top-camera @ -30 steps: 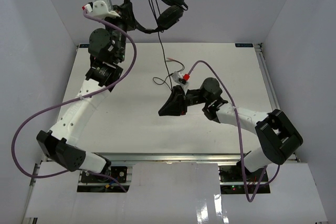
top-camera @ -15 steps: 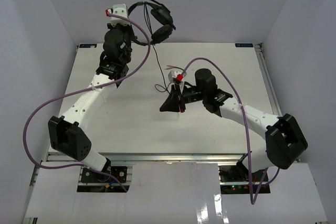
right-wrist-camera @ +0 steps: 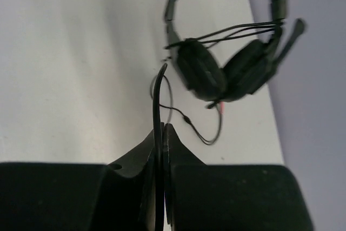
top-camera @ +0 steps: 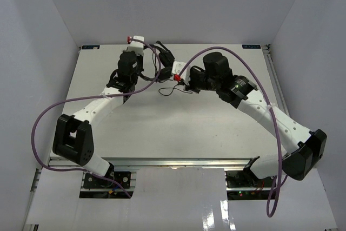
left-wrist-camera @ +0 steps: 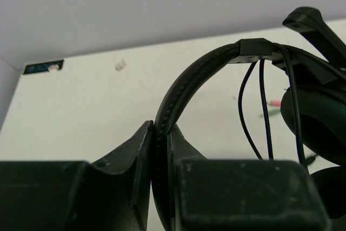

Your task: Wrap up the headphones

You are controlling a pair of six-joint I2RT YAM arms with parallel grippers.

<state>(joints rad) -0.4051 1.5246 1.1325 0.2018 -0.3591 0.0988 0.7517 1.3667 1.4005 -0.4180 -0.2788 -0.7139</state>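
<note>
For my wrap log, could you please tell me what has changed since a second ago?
The left hand lowered the headphones toward the table; the right hand moved over and shut on the cable. Left grip on the headband unchanged.

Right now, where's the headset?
Headset is far-centre over the table in the top view, between the grippers: left gripper clamps its headband, right gripper pinches its cable.
</note>
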